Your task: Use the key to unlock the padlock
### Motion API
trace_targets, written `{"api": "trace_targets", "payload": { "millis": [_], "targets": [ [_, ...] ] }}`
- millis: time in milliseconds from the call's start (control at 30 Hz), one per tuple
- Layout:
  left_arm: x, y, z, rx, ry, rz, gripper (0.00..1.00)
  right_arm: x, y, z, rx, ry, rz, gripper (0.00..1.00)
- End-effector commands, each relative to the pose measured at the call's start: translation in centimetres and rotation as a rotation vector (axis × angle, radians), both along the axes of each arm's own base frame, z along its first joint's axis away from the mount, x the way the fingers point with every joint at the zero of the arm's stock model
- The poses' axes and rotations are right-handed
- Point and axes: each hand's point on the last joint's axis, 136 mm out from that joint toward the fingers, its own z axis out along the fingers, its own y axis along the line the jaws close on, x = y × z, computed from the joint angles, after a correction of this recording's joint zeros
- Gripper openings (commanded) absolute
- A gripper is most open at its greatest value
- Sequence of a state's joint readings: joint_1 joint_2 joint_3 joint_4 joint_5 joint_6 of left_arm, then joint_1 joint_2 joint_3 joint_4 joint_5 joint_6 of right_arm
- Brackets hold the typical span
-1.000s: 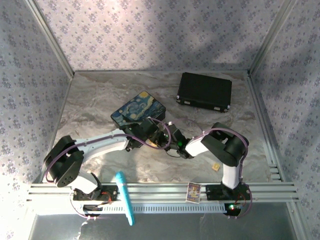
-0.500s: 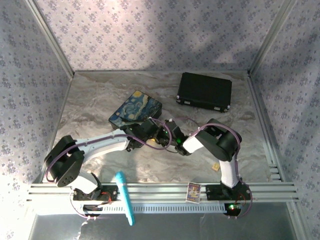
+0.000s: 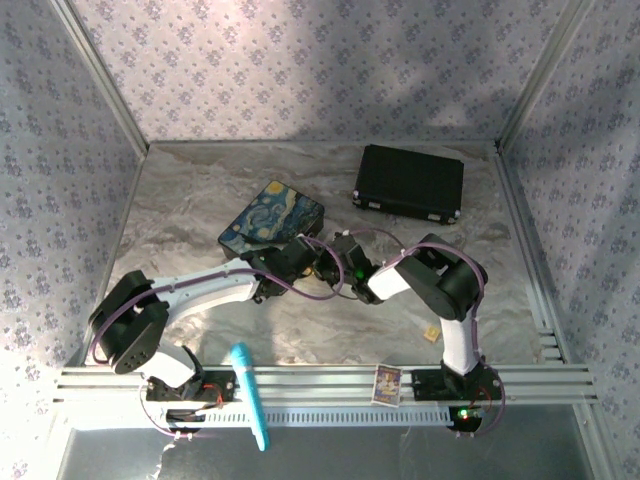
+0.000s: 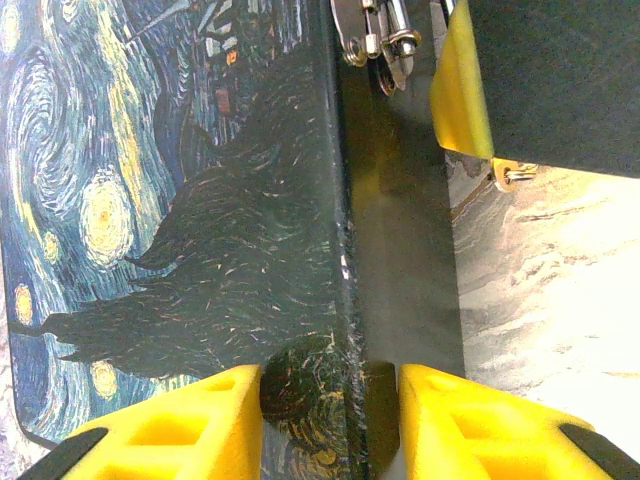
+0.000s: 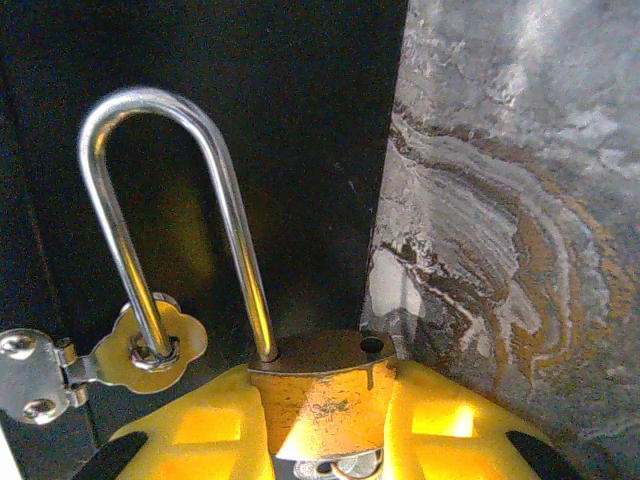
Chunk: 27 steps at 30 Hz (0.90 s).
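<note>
While the right gripper (image 5: 325, 432) clamps the padlock (image 5: 325, 392), its shackle threading the hasp (image 5: 150, 345) at the painted box's (image 4: 150, 200) four-o'clock side, the left gripper (image 4: 328, 388) straddles its edge, grip unclear; black case (image 3: 410, 182) at one o'clock.

You've got the padlock (image 5: 325, 390) hanging at the box (image 3: 273, 222), on its right side; the case (image 3: 410, 183) lies behind, further right.

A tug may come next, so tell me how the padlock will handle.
All metal, the padlock is probably rigid and heavy for its size. Its polished shackle looks slippery. Hooked through the hasp, it would likely swing and catch if pulled.
</note>
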State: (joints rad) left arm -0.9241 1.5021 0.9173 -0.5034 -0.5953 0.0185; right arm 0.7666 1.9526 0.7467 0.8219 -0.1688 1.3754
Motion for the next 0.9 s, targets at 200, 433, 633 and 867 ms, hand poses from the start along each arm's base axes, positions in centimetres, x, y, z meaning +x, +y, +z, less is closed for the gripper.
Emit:
{"api": "trace_targets", "payload": {
  "millis": [200,433,633,867],
  "targets": [
    [-3.6,1.7,-4.3,0.09,0.2,-0.048,0.37,1.9,-3.6,-3.2,-0.085,0.098,-0.141,0.02],
    [-3.6,1.7,-4.2,0.084,0.199,-0.047,0.37,1.1,-5.6,-5.9,-0.253,0.15,-0.147,0.01],
    [-3.6,1.6,-4.1,0.078,0.198,-0.051,0.37,1.7,-4.8,-7.1,-0.113,0.194,-0.175,0.01],
    [-3.5,1.9,-4.2,0.084,0.197,-0.029,0.37,1.9,-6.1,-6.8,-0.121,0.189,-0.199,0.01]
  ]
}}
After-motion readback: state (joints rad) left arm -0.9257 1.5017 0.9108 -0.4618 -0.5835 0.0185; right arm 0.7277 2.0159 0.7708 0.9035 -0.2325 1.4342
